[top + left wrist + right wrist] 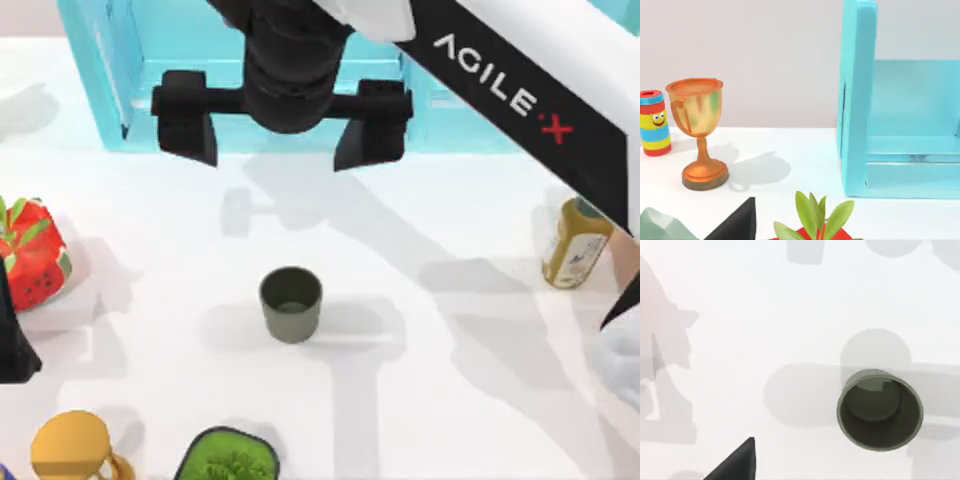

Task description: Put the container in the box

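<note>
The right gripper (pixel 280 130), fingers spread wide and empty, hangs near the box (pixel 110 80); the upright cup (pixel 291 304) stands apart, nearer the table's front edge

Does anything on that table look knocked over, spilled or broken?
Nothing stands out. The container stands upright and empty mid-table, the yellow-green bottle is upright at the right, and the box looks intact. The right gripper hangs open above.

I see a white table (pixel 450 420) with soft grey shadows on it. Behind the table there is a plain, pale grey wall (pixel 765 45). The light is bright and even.
</note>
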